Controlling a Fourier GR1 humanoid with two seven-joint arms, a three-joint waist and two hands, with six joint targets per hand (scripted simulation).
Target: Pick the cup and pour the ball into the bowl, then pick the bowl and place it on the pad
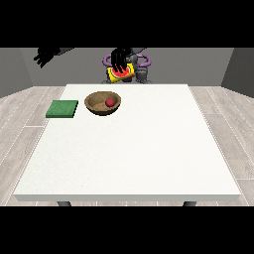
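Grey walls (15, 69), pale plank floor (20, 129)

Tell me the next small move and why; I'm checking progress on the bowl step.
Probably bring a hand down to the bowl rim to grasp it. The red ball already lies inside, the bowl stands on the table beside the green pad, not on it, and neither raised hand is near it.
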